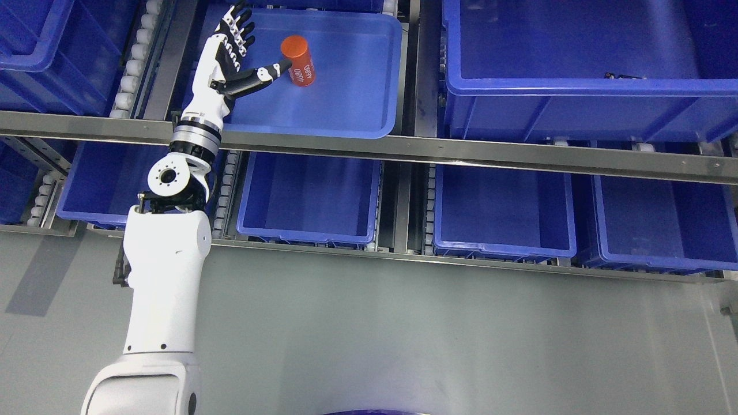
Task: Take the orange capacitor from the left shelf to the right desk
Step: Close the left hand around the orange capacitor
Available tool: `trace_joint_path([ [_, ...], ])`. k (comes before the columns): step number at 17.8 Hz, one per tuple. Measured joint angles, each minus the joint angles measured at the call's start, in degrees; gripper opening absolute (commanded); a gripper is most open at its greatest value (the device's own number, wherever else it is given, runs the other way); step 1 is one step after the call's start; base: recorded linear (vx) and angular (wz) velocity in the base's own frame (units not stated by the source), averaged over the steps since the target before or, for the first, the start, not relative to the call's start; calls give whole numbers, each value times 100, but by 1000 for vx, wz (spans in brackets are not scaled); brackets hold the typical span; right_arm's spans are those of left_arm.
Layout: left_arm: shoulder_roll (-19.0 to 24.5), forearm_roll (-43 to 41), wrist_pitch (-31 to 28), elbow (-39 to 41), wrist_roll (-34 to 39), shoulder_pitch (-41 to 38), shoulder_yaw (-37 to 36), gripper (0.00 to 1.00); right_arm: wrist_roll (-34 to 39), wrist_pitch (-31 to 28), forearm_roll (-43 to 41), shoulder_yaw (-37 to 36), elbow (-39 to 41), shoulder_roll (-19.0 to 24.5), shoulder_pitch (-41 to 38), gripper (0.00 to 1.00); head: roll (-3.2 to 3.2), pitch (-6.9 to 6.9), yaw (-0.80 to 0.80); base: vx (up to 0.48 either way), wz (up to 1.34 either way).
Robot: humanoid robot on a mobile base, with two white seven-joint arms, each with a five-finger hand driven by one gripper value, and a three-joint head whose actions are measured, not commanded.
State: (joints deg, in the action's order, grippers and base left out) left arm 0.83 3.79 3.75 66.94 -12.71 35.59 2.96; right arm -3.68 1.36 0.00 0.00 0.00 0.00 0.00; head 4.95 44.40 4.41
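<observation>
An orange cylindrical capacitor (298, 60) with white print stands upright in a shallow blue tray (357, 109) on the upper shelf level. My left hand (256, 49) reaches up into the tray just left of the capacitor. Its fingers (237, 26) are spread upward and open, and the thumb tip (281, 67) touches or nearly touches the capacitor's left side. The hand holds nothing. The right arm does not show.
A metal shelf rail (461, 151) runs across under the tray. Deep blue bins stand at the upper right (576, 63) and upper left (52, 46). Several blue bins (311, 199) line the lower level. Grey floor (432, 334) lies below.
</observation>
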Motion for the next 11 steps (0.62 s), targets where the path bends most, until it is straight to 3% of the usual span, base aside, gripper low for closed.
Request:
trace_joint_path([
  [11,-55,-300,121,-1442,69,771,-411,100,0,0,0,0,0,0,0,100,0,0,0,7,-12],
])
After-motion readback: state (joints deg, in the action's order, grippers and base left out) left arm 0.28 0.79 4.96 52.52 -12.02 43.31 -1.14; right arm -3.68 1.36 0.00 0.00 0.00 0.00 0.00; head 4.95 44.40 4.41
